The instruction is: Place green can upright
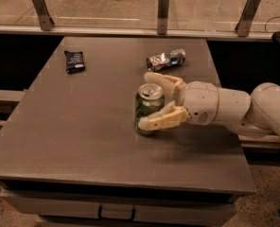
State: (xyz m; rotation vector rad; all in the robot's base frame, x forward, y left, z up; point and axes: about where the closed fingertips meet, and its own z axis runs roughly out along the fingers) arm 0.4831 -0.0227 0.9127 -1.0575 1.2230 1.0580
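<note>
The green can [148,109] stands upright on the grey table [83,126], a little right of centre, with its silver top facing up. My gripper [144,100] reaches in from the right and straddles the can. One finger [161,79] is behind the can and the other [161,119] is in front of it. The fingers are spread wider than the can, so the gripper is open around it. The near finger hides part of the can's lower right side.
A crushed silver-blue can [166,59] lies behind the gripper toward the table's far right. A dark snack packet [74,61] lies at the far left. A rail with metal posts [163,11] runs along the far edge.
</note>
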